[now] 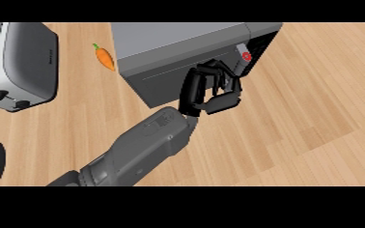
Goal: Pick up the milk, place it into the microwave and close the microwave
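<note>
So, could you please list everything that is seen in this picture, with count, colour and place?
counter: one, light wood, fills the view
microwave: one, grey, top centre, with a dark opening at its right end
milk: one, pale carton with a red mark, in the microwave's opening
carrot: one, orange with a green tip, on the counter left of the microwave
toaster: one, silver-grey, at the left edge
right hand: one, black, fingers curled, at the microwave's front beside the opening
forearm: one, grey, from the lower edge up to the right hand
left hand: only a dark sliver at the left edge, probably this hand
</note>
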